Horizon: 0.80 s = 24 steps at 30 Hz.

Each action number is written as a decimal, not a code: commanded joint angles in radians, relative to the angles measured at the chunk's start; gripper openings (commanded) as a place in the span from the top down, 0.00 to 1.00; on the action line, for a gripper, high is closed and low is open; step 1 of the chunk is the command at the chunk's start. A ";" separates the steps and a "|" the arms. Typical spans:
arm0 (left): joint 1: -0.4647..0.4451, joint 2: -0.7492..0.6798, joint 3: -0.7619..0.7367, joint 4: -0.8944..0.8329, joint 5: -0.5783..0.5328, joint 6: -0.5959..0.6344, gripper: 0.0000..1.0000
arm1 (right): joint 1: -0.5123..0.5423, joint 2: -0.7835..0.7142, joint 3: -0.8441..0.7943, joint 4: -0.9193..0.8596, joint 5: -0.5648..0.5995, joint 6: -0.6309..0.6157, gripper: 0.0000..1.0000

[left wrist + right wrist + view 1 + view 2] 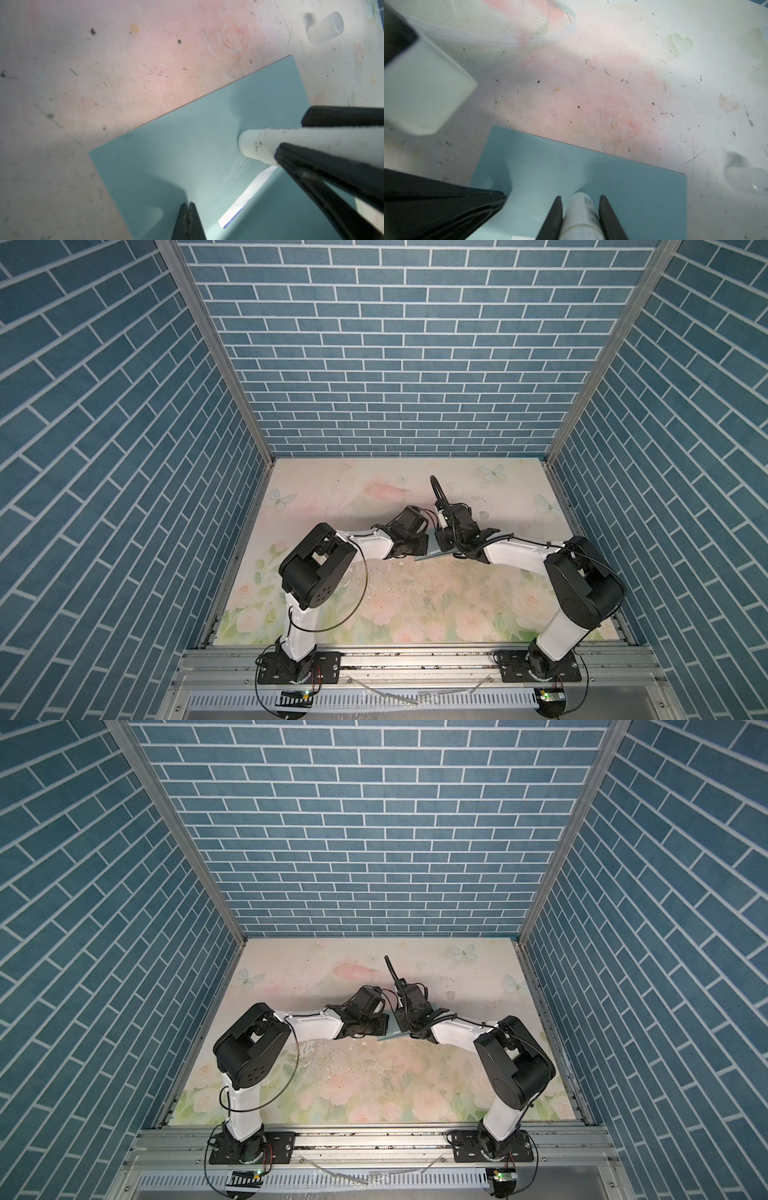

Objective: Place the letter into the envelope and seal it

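The teal envelope (pixel 187 149) lies flat on the floral table, mostly hidden under both wrists in the top views (pixel 432 558). A white strip of the letter (pixel 247 199) with a blue edge peeks out at the envelope's fold. My left gripper (pixel 189 204) is shut with nothing between its tips, which rest on the envelope. My right gripper (pixel 580 198) is shut on a white glue stick (pixel 581 216). The stick's tip (pixel 247 143) touches the envelope's surface, with faint smear marks beside it.
A translucent cap (pixel 325 28) lies on the table beyond the envelope's far corner. Blue brick-pattern walls (pixel 124 448) enclose the table on three sides. An aluminium rail (pixel 415 659) carrying both arm bases runs along the front edge.
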<state>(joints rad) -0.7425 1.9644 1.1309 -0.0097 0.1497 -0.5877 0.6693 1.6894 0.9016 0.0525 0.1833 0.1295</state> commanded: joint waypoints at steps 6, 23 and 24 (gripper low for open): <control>0.007 0.068 -0.028 -0.127 -0.051 0.002 1.00 | -0.042 -0.012 -0.041 -0.088 0.093 -0.060 1.00; 0.008 0.062 -0.036 -0.122 -0.050 -0.001 1.00 | -0.089 -0.031 -0.073 -0.101 0.101 -0.057 1.00; 0.007 0.063 -0.037 -0.122 -0.050 -0.001 1.00 | -0.089 -0.029 -0.070 -0.103 0.101 -0.057 1.00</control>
<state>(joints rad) -0.7425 1.9644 1.1309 -0.0093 0.1497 -0.5903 0.6071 1.6615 0.8684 0.0525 0.2035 0.1287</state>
